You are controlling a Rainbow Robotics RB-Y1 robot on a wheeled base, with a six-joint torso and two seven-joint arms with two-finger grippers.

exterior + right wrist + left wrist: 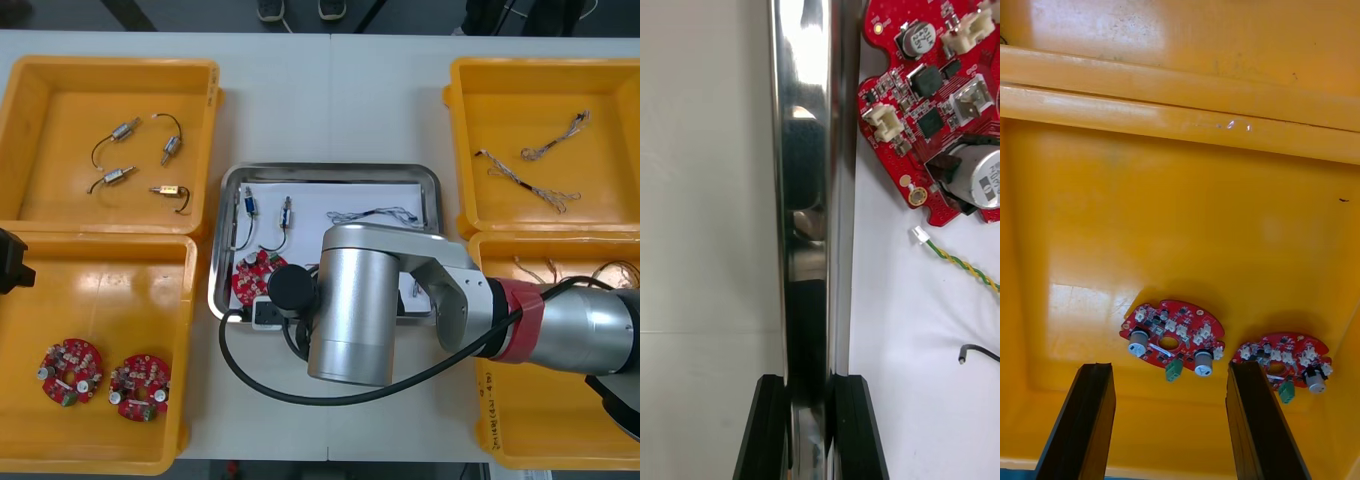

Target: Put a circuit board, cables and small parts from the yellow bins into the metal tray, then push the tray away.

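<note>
The metal tray (330, 168) lies between the yellow bins, white inside. It holds a round red circuit board (255, 276), two small metal parts (247, 204) on black cables and a blue and white cable (375, 213). My right arm (350, 310) reaches across the tray's near right corner. In the right wrist view my right gripper (811, 382) is shut on the tray's shiny rim (809, 150), with the board (940, 112) and a green and yellow cable (962, 262) just inside. My left gripper (1170, 369) hangs open above two boards (1172, 343) in the near left bin.
The far left bin (205, 110) holds several small metal parts. The near left bin (185, 300) has two circuit boards (70, 368). Thin cables lie in the far right bin (460, 120) and the near right bin (490, 420). Bare table stretches beyond the tray.
</note>
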